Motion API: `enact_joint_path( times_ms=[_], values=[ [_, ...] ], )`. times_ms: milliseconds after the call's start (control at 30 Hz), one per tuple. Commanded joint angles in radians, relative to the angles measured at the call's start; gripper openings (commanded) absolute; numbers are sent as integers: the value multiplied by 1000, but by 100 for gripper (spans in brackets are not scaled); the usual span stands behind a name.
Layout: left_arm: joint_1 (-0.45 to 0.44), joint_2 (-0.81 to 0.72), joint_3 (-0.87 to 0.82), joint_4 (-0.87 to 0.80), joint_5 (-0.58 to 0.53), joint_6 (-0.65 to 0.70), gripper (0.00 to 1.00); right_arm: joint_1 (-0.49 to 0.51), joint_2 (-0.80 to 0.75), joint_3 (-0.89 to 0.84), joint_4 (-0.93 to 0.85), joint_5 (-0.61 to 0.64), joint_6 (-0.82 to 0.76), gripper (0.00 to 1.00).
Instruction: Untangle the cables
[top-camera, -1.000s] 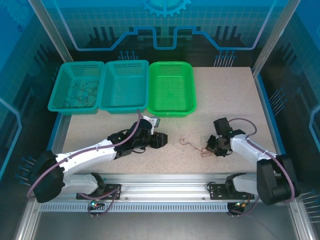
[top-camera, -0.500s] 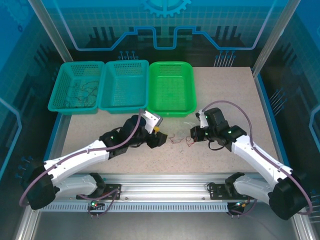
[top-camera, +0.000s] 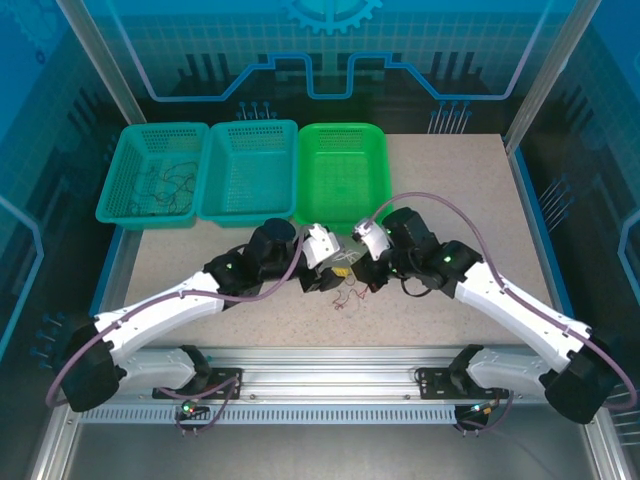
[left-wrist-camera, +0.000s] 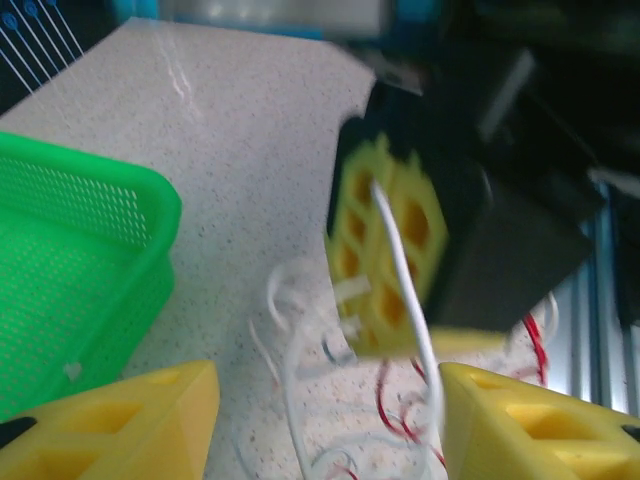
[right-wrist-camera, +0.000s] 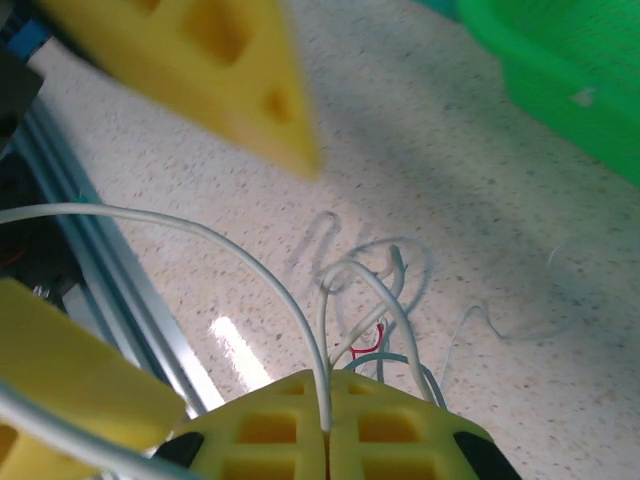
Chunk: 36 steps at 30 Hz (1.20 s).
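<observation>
Now the speckled table (top-camera: 470, 200) is holding three baskets along its far edge: two teal baskets (top-camera: 248, 170), the leftmost with a few thin dark wires lying in it, and a green basket (top-camera: 342, 175) to their right. Compared with a second ago, when the two arms were working well apart, both are now reaching inward and meeting at the middle of the table, just in front of the green basket. The right gripper (right-wrist-camera: 328, 425) has travelled in from the right side and its yellow pads are pressing fully together on a white cable (right-wrist-camera: 240, 250), which is arching up and away from between them. The left gripper (left-wrist-camera: 320, 430) is facing it at close range with its fingers standing about half apart, wider than a second ago, and closing on the same white cable. The cables (top-camera: 345, 297), a small knot of red and pale strands, are dangling and trailing on the table just below the two grippers, dragged leftward from where they lay. This is probably a handover, with the left gripper about to take the cable from the right.
</observation>
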Motion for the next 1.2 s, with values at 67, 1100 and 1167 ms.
enact_joint_path(
  times_ms=[67, 1100, 1167],
  values=[
    [5, -6, 2, 151, 9, 42, 27, 42, 39, 29, -26, -24, -28, 0],
    [96, -322, -140, 191, -199, -279, 0, -574, -176, -482, 93, 294, 591, 36],
    [138, -337, -140, 189, -183, -333, 0, -629, -194, -502, 92, 268, 611, 38]
  ],
)
